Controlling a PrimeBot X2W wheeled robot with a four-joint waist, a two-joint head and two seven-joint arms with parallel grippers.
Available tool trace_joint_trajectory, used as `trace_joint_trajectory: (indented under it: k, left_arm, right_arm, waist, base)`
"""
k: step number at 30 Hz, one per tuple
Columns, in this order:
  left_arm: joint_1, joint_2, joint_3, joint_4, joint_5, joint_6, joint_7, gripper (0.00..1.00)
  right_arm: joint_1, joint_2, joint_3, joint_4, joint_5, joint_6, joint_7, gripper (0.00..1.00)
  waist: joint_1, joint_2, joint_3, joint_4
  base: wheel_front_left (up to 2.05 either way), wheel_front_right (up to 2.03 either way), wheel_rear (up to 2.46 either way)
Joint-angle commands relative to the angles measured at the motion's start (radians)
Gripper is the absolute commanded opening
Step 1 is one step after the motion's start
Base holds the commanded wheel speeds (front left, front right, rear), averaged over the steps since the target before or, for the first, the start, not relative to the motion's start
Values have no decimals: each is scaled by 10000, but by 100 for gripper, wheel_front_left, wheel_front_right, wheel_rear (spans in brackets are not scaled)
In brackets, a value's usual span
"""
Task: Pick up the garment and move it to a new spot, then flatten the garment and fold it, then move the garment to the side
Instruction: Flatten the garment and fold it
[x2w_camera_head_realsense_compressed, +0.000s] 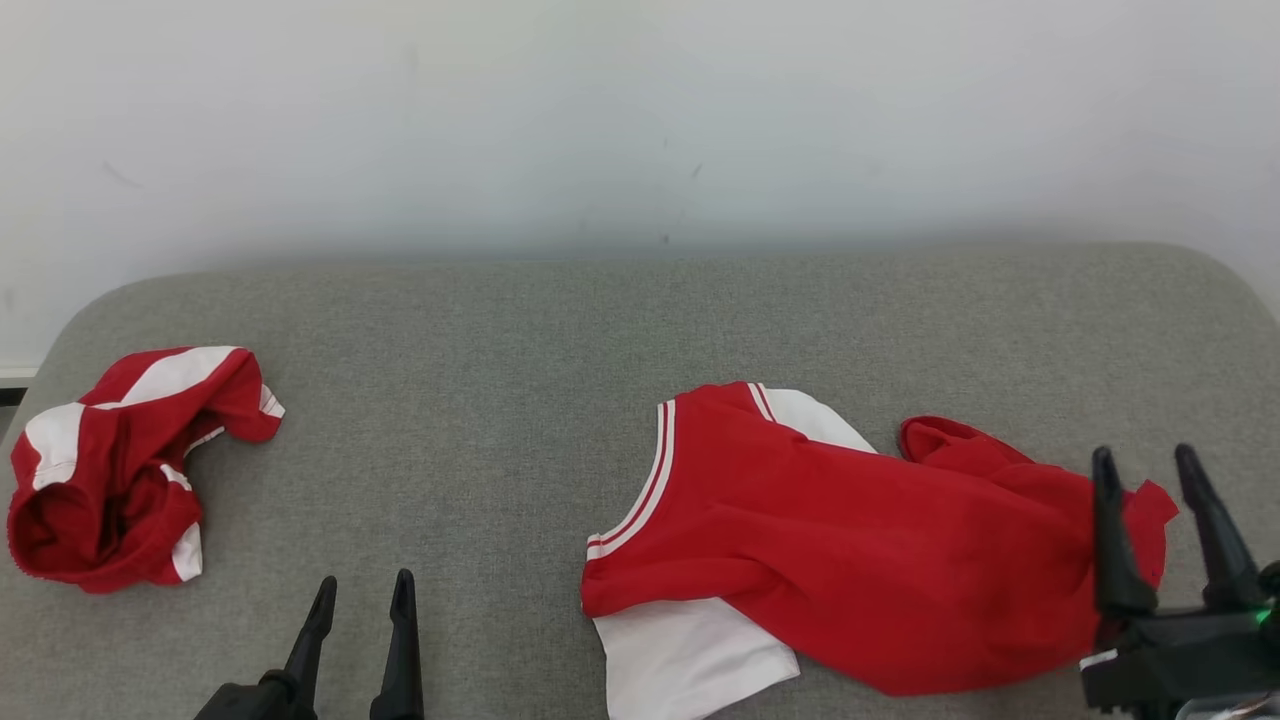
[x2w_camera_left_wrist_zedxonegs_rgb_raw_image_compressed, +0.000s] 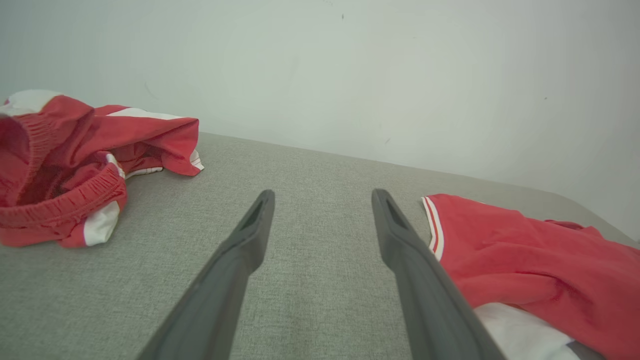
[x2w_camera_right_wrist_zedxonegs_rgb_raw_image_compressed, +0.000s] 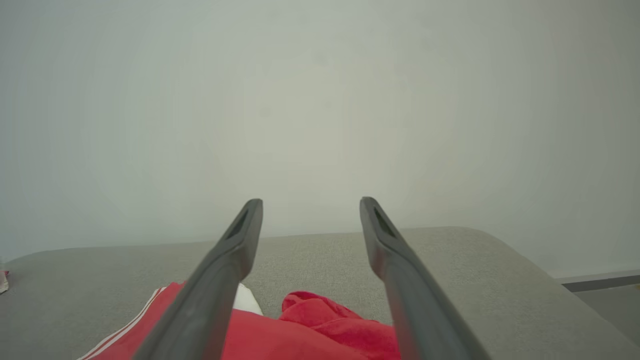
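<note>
The left gripper sits at the near left over bare surface, its fingers spread wide with nothing between them. The left wrist view shows the same gap over grey fabric. The right gripper is at the near right, also spread wide and holding nothing. In its wrist view the gap between the fingers frames only surface and wall, with cloth lying below.

The garment lies right of centre, stretching from the middle across to the right gripper, whose left finger overlaps its right end. It is red, loosely laid and wrinkled rather than flat. A white band with thin red lines trims its left edge. One white panel pokes out at the near left corner and another at the far edge. Its right end is bunched into a raised fold, and a small red tip shows between the right fingers.

Well apart, at the far left, sit crumpled red-and-white shorts with a gathered waistband. Beyond is a pale wall.
</note>
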Motion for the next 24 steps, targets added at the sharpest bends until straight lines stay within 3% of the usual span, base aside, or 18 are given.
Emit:
trace_joint_trajectory:
  k: [1, 24]
  left_arm:
    - [7, -13, 34, -14, 68, 4, -33, 100]
    - [-645, -13, 134, 128, 472, -74, -33, 100]
  right_arm:
    - [126, 51, 34, -46, -61, -23, -12, 100]
    - [837, 997, 645, -444, -55, -23, -13, 100]
  waist:
    - [0, 0, 24, -26]
    - [0, 0, 327, -180]
  base:
    - [0, 0, 0]
    - [0, 0, 0]
